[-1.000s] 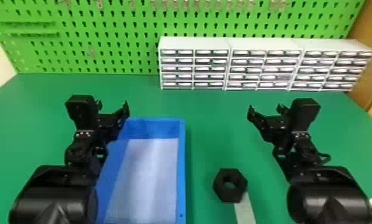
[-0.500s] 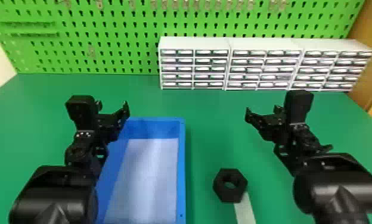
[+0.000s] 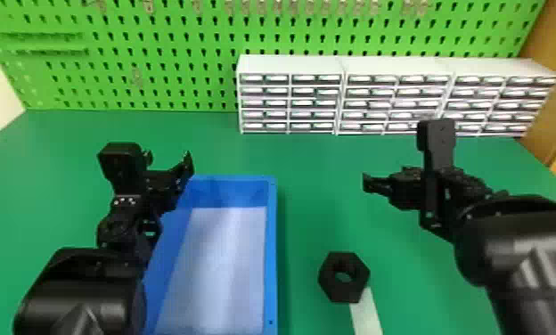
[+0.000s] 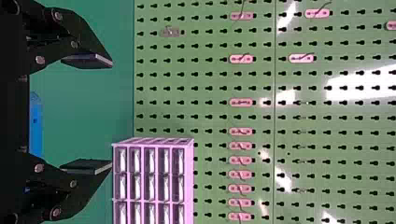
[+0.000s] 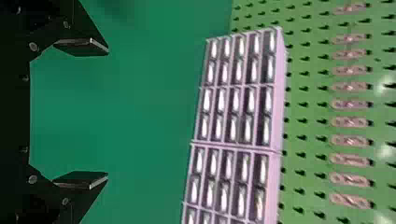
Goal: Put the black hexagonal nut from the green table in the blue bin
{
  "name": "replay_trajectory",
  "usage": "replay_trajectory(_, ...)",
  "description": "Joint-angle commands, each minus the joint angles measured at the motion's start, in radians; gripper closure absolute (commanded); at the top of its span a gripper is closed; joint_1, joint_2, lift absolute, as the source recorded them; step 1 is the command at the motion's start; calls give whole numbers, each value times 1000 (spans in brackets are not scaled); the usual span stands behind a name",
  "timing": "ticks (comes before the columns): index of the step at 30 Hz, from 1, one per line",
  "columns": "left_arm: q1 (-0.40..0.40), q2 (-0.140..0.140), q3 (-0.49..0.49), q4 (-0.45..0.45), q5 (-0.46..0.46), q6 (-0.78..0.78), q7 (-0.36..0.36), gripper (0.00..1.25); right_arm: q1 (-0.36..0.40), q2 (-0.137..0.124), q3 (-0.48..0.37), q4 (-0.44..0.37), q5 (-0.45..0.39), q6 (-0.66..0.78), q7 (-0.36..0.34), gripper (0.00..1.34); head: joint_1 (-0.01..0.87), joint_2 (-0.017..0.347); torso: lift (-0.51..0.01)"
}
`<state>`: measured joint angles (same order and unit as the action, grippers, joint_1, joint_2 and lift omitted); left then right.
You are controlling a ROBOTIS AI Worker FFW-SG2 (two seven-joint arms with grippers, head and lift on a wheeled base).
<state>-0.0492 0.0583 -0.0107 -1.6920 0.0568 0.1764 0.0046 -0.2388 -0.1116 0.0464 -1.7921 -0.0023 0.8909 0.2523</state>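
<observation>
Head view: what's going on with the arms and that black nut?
Neither arm is handling anything. The black hexagonal nut lies on the green table, right of the blue bin. The left gripper hangs open near the bin's far end; the right gripper, open and empty, is over the table beyond the nut.

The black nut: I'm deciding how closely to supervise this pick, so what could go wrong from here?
The black nut covers one end of a pale strip, so a closing claw might catch or drag the strip too.

The blue bin's raised rim lies between the nut and the bin's inside; a low carry could clip it.

The left claw hangs near the bin's far left corner and might crowd the right claw during placing.
</observation>
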Motion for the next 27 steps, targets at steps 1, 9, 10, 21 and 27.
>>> replay_trajectory(1,0,0,1,0,1,0,0,486,-30,-3,17,-41,79,146,65,332,686,51,-96)
replay_trajectory(9,-1,0,1,0,1,0,0,486,-63,-30,75,-78,125,306,162,332,686,51,-96)
replay_trajectory(10,0,0,1,0,0,0,0,486,-66,-33,84,-82,131,327,173,332,686,51,-96)
replay_trajectory(21,-1,0,8,0,-3,0,0,486,-102,-60,210,-70,383,470,450,332,686,51,-96)
replay_trajectory(27,0,0,8,0,-5,0,0,486,-120,-79,271,-32,413,482,521,332,686,51,-96)
